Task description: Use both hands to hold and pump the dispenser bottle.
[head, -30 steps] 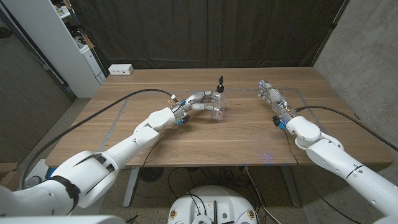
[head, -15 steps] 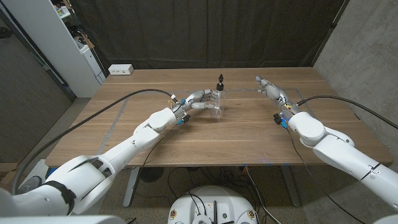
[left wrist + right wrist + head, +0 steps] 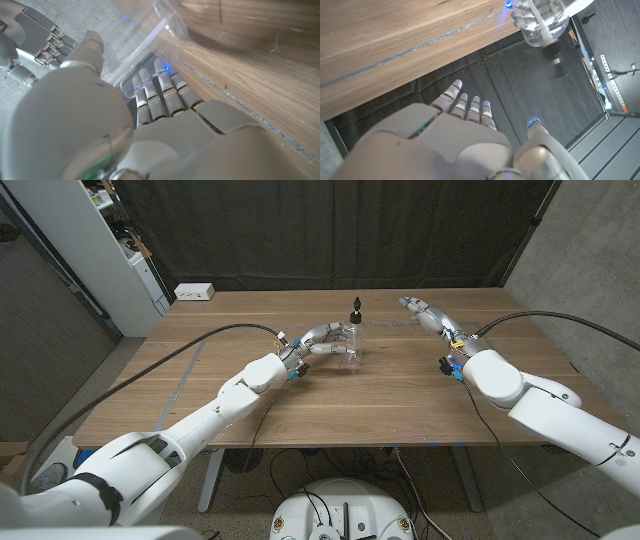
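The dispenser bottle (image 3: 350,345) stands upright near the middle of the far half of the wooden table (image 3: 400,395), and it is gripped around its clear body by the left hand (image 3: 322,342), whose fingers are wrapped about it. The right hand (image 3: 428,317) is held in the air well apart from the bottle, off to its right, with fingers apart and stretched out and nothing held. The step in hand is judged to be the bringing of the right hand over to the pump. It would be done well if the left grip were kept firm and low, so that the bottle is not tipped, and if the right hand were carried above the black pump head (image 3: 354,309) and then pressed straight down along the bottle's axis; a sideways push is likely to tilt the bottle in the grip. The bottle is seen as a small transparent vessel with a rounded wall (image 3: 165,22), topped by a narrow dark nozzle.
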Robot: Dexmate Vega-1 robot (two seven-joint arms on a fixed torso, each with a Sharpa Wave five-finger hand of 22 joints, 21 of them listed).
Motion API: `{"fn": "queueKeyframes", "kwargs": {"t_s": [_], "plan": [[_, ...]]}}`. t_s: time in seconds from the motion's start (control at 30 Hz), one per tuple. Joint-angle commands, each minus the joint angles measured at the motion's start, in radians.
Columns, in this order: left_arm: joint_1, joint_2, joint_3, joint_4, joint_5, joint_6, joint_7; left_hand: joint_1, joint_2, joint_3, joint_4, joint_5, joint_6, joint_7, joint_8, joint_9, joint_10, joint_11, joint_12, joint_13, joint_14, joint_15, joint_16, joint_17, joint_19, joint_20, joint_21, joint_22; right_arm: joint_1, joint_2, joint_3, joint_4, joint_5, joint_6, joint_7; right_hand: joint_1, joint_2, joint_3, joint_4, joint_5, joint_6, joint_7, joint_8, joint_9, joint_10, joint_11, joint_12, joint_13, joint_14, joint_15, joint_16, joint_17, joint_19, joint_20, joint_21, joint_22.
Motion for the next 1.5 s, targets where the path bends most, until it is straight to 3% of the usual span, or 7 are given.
{"fn": "queueKeyframes", "kwargs": {"t_s": [0.03,0.47,0.83,1.0,1.2,1.3,1.5], "plan": [[0.011,-0.014,0.008,-0.027,0.001,0.049,0.031,0.063,0.077,-0.010,-0.003,0.006,0.013,0.000,0.015,0.005,0.015,-0.005,0.010,0.010,0.028,-0.183,0.010,0.038,0.013,-0.032,0.006,0.003,0.012,-0.041,-0.017,-0.117,-0.128,-0.140,-0.012,0.004,0.043,0.002,-0.009,0.009,0.006,-0.001,-0.002,0.004,0.009,-0.004,0.007,0.002,0.000,-0.007,0.009,-0.001,0.008,-0.008,-0.004,0.005],[0.034,0.016,0.014,-0.122,0.014,0.146,0.053,0.076,0.079,-0.021,-0.008,0.008,0.020,-0.002,0.023,0.005,0.023,-0.010,0.013,0.022,0.032,-0.187,0.019,0.044,0.017,-0.038,0.008,0.004,0.043,-0.088,-0.080,-0.223,-0.337,-0.299,0.000,0.009,0.050,0.007,-0.011,0.009,0.009,-0.008,-0.002,0.004,0.015,-0.010,0.008,0.002,0.006,-0.012,0.011,-0.004,0.009,-0.010,-0.005,0.005],[0.047,0.045,0.016,-0.191,0.035,0.208,0.074,0.082,0.082,-0.029,-0.007,0.009,0.026,-0.008,0.028,0.004,0.024,-0.017,0.013,0.031,0.033,-0.189,0.022,0.048,0.016,-0.044,0.008,0.005,0.121,-0.121,-0.189,-0.300,-0.553,-0.420,0.125,0.013,0.056,0.012,-0.013,0.010,0.015,-0.007,-0.001,0.004,0.028,-0.029,0.010,0.001,0.009,-0.020,0.012,-0.007,0.012,-0.015,-0.005,0.005],[0.047,0.050,0.018,-0.204,0.040,0.223,0.075,0.082,0.083,-0.032,-0.006,0.010,0.028,-0.009,0.031,0.004,0.024,-0.016,0.014,0.034,0.033,-0.190,0.022,0.048,0.016,-0.044,0.008,0.005,0.154,-0.113,-0.226,-0.319,-0.630,-0.446,0.195,0.010,0.059,0.013,-0.009,0.009,0.019,-0.002,0.000,0.004,0.039,-0.042,0.013,0.001,0.009,-0.023,0.013,-0.007,0.012,-0.017,-0.005,0.005],[0.042,0.053,0.024,-0.207,0.048,0.226,0.073,0.083,0.086,-0.034,-0.004,0.011,0.028,-0.009,0.032,0.004,0.026,-0.015,0.014,0.039,0.035,-0.190,0.021,0.048,0.015,-0.044,0.008,0.005,0.173,-0.094,-0.241,-0.320,-0.678,-0.441,0.254,0.006,0.059,0.015,-0.006,0.008,0.022,-0.001,-0.001,0.004,0.048,-0.066,0.012,0.001,0.005,-0.024,0.011,-0.009,0.006,-0.003,-0.008,0.005],[0.041,0.053,0.026,-0.206,0.051,0.222,0.072,0.081,0.085,-0.036,-0.004,0.011,0.028,-0.009,0.033,0.003,0.026,-0.016,0.014,0.042,0.035,-0.191,0.020,0.047,0.015,-0.045,0.008,0.005,0.188,-0.080,-0.253,-0.314,-0.700,-0.428,0.286,0.003,0.055,0.015,-0.003,0.007,0.037,-0.005,0.004,0.004,0.061,-0.084,0.014,0.000,0.004,-0.027,0.012,-0.011,0.006,0.033,-0.007,0.005],[0.046,0.059,0.026,-0.223,0.059,0.234,0.082,0.078,0.083,-0.041,-0.003,0.010,0.029,-0.009,0.035,0.002,0.029,-0.017,0.015,0.046,0.037,-0.192,0.019,0.046,0.016,-0.046,0.008,0.005,0.192,-0.055,-0.251,-0.302,-0.721,-0.388,0.310,-0.001,0.053,0.013,0.000,0.006,0.042,-0.013,0.004,0.004,0.075,-0.097,0.015,0.000,0.003,-0.028,0.013,-0.012,-0.001,0.044,-0.010,0.006]]}}
